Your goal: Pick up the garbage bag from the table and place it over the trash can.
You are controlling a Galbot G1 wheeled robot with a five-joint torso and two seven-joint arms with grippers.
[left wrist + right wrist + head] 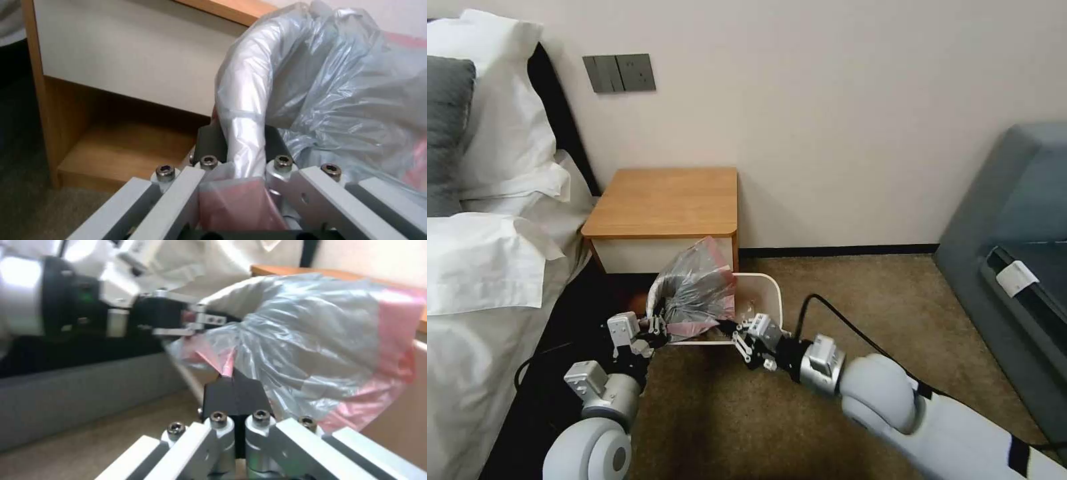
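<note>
While the bag [697, 287] bunches over the bin's [767, 293] left side, just near of the counter [667, 200], left claw [657, 329] and right claw [732, 327] each clamp its pink rim.

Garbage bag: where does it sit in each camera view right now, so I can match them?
Head view: garbage bag bunched over the trash can.
Left wrist view: bag beside the drawer front.
Right wrist view: bag mid-frame.
Shared landmark: the table.
</note>
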